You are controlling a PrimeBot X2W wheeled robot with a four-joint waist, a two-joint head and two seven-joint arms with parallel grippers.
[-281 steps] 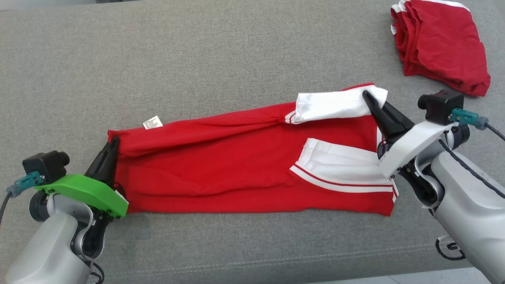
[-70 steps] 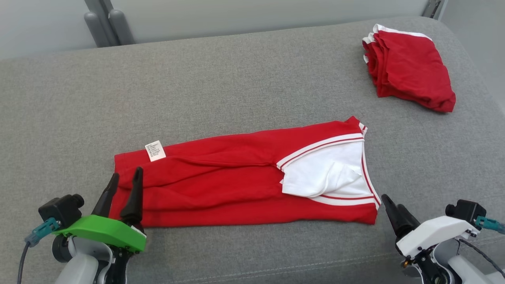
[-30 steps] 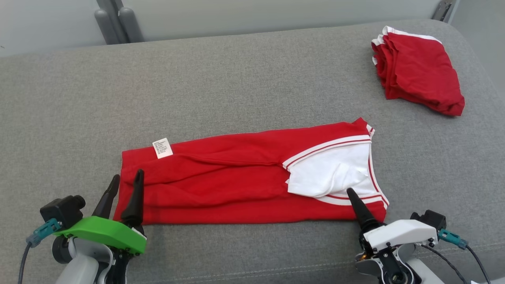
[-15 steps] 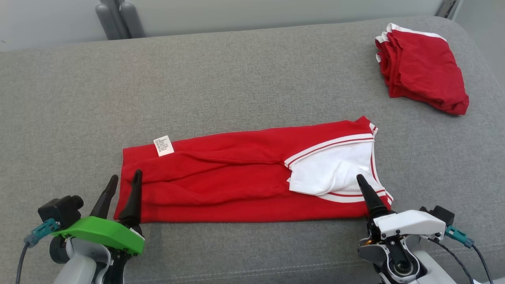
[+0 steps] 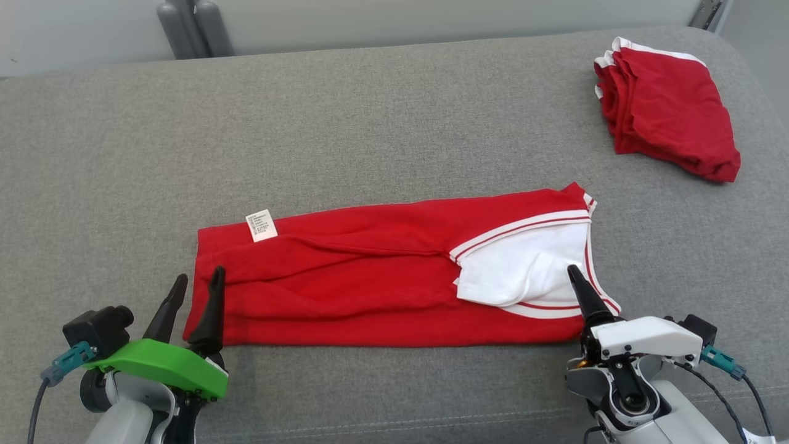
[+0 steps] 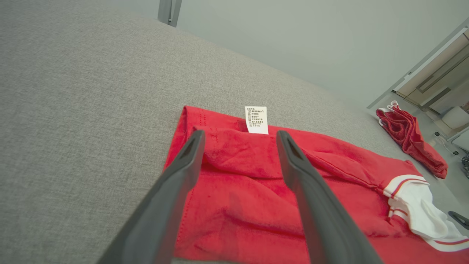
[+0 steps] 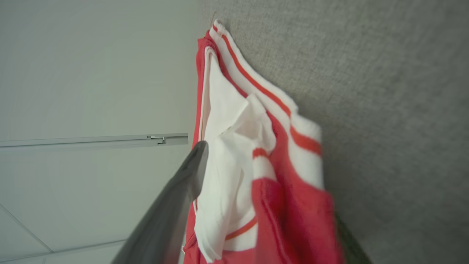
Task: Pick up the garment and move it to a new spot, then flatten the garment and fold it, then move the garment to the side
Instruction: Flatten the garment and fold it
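The garment (image 5: 370, 290) was a red jersey folded lengthwise into a long, narrow band, lying flat on the grey upholstered surface (image 5: 370, 123) with its length running left to right. Soft creases ran along its red body. A small white care label (image 5: 261, 225) stuck out at its far left corner. At its right end a white sleeve panel (image 5: 524, 271), edged with red and white stripes, lay folded on top.

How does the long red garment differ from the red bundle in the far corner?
The garment lies as a long flat strip; the bundle is folded small and thick. The garment shows a white sleeve and a label; the bundle has just thin white edges. Both are red.
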